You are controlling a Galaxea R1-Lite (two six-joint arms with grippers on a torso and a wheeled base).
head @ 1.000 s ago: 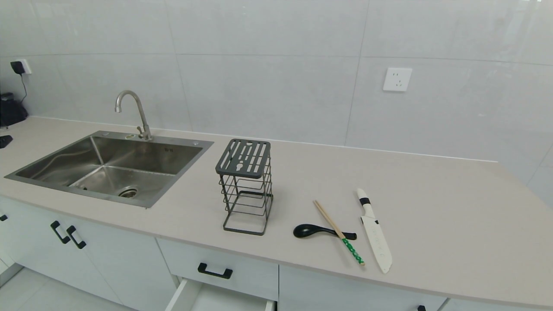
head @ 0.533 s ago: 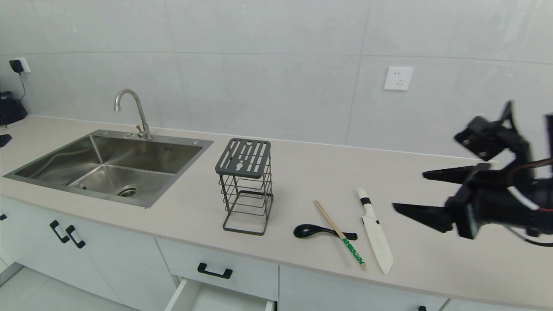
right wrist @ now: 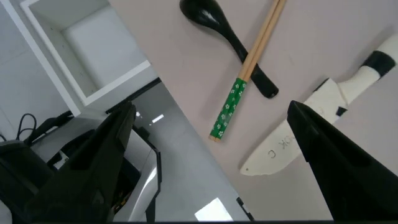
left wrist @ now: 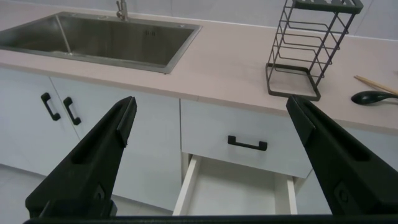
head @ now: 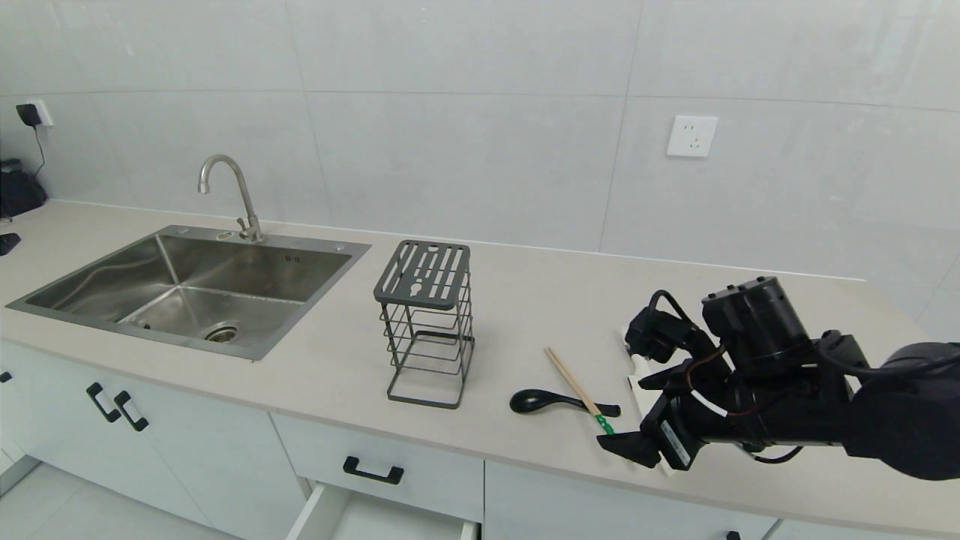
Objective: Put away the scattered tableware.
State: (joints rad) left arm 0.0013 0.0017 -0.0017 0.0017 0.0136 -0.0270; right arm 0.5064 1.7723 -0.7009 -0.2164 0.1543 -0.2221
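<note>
The long pale table (head: 540, 300) runs along a tiled wall, with a steel sink (head: 255, 271) sunk into its left part; the basin shows bare steel, a drain and a curved tap (head: 244, 199) at its back rim. Below the front edge, a white drawer (left wrist: 236, 186) stands pulled open under a closed one with a black handle. Just right of the sink a dark wire rack (head: 416, 302) stands upright with a slotted top plate, and the tableware all lies outside it, to its right. The right gripper (head: 622, 412) hangs low over the knife, fingers spread wide apart, one above the blade and the other out past the table's front edge; whether it touches the knife cannot be told. The left gripper (left wrist: 210, 99) sits in front of the cupboards, at about table height, above the open drawer, fingers also wide apart and holding nothing. The white knife (right wrist: 333, 93) lies with its handle toward the wall and its tip close to the front edge. The pair of chopsticks (right wrist: 249, 68) lies just left of it, crossing over the handle of the black spoon (right wrist: 217, 25), their green ends near the front edge. A gap of bare table separates the spoon from the rack, and a broad stretch runs behind and to the right of the knife.
</note>
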